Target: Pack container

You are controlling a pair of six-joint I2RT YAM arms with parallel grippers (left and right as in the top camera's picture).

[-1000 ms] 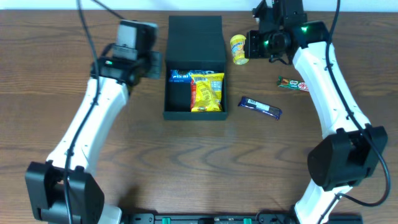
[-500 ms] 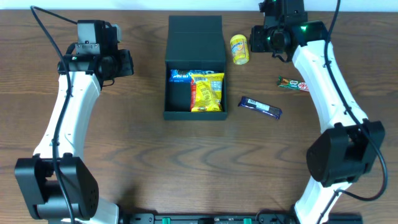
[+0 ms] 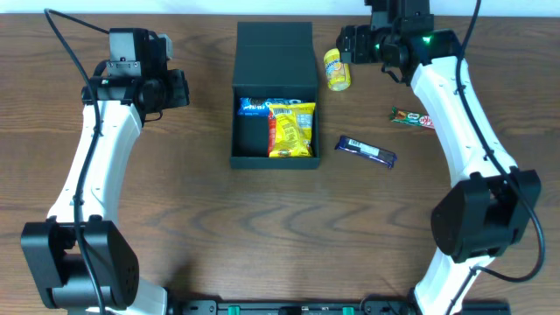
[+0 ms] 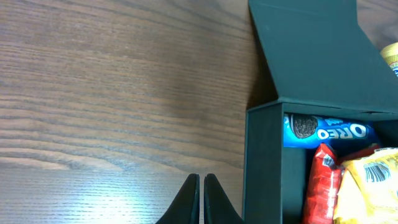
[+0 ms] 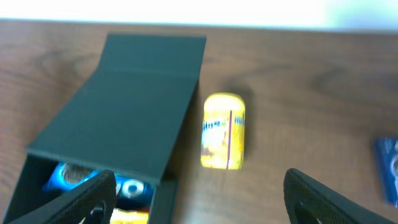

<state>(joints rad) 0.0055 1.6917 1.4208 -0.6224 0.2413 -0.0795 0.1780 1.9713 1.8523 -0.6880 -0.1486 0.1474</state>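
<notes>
Overhead looks straight down on the whole desk (image 3: 192, 210). Left wrist view sits close beside the box (image 3: 274, 48); right wrist looks from higher. All share the box.

Dark brown wood-grain tabletop (image 3: 262, 236) with long darker streaks, flat under and all around the left claw (image 4: 201, 186) and the right claw (image 5: 202, 177). Ahead of the right claw, past the far table edge, a pale whitish strip (image 5: 261, 9), bright and blurred; wall or floor, cannot tell. Left of the left claw, a soft bluish-white sheen (image 4: 81, 193) of light on the wood. Behind both claws, along the near table edge, a black rail (image 3: 289, 308) with small green marks.
</notes>
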